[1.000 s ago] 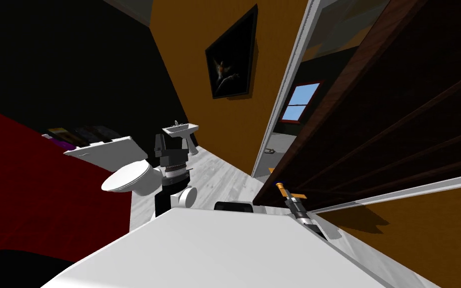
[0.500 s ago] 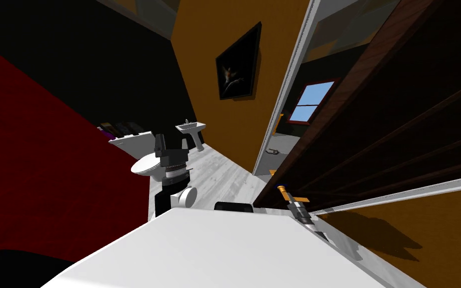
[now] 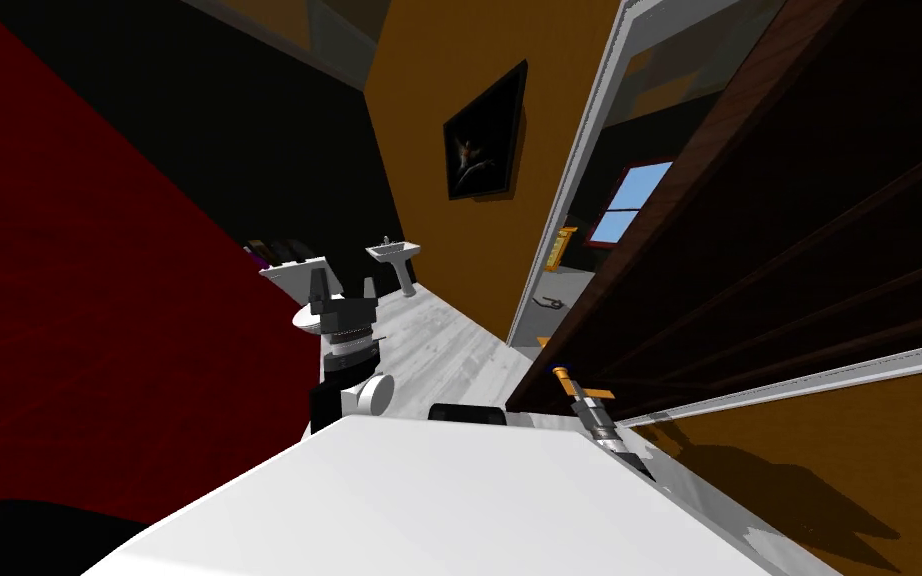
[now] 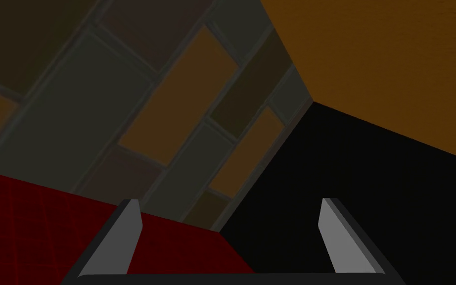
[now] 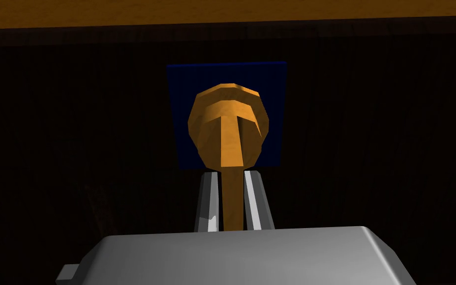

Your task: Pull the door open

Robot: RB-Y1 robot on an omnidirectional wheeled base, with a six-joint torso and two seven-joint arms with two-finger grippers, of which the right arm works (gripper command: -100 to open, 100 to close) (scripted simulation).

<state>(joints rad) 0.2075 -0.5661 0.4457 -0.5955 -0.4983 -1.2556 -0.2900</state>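
The door [image 3: 799, 230] is big, dark and brown. It stands on my right, part way open. It looks heavy and stiff, so I think it swings slowly and does not bend. The best place to hold it is the thin bar of the orange handle [image 5: 228, 123]. The right gripper [image 5: 229, 178] squeezes that bar, one finger on each side. The bar looks smooth, so it could slip. The left gripper [image 4: 230, 202] is up in front of me, fingers wide, holding nothing.

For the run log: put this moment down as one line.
right gripper: shut on orange handle | door: dark brown, partly open | left gripper: open, holding nothing
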